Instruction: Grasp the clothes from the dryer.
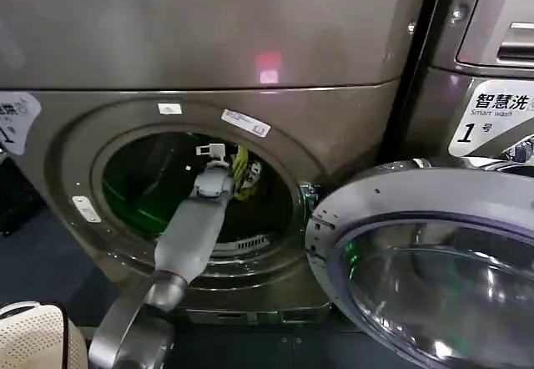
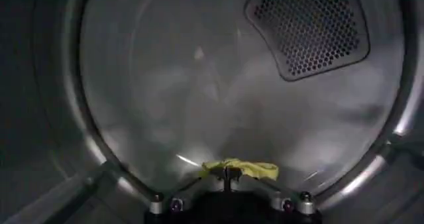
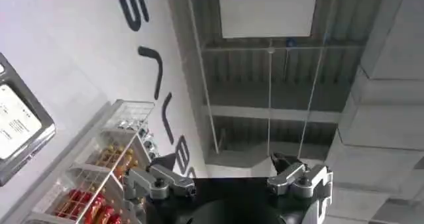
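The dryer (image 1: pixel 209 43) stands with its round door (image 1: pixel 434 260) swung open to the right. My left arm reaches through the porthole, and the left gripper (image 1: pixel 210 150) is inside the drum. A small bundle of yellow-green clothes (image 1: pixel 240 171) hangs beside its fingers. In the left wrist view the left gripper (image 2: pixel 225 171) is shut on the clothes (image 2: pixel 248 169), which drape over the fingertips above the drum's floor (image 2: pixel 199 112). My right gripper (image 3: pixel 225 169) is away from the dryer, pointing up at a ceiling, open with nothing between its fingers.
A neighbouring machine (image 1: pixel 492 93) with a "Smart wash 1" label stands at the right, behind the open door. A white perforated basket (image 1: pixel 33 336) sits at the lower left. A perforated vent (image 2: pixel 308 23) is set in the drum's back wall.
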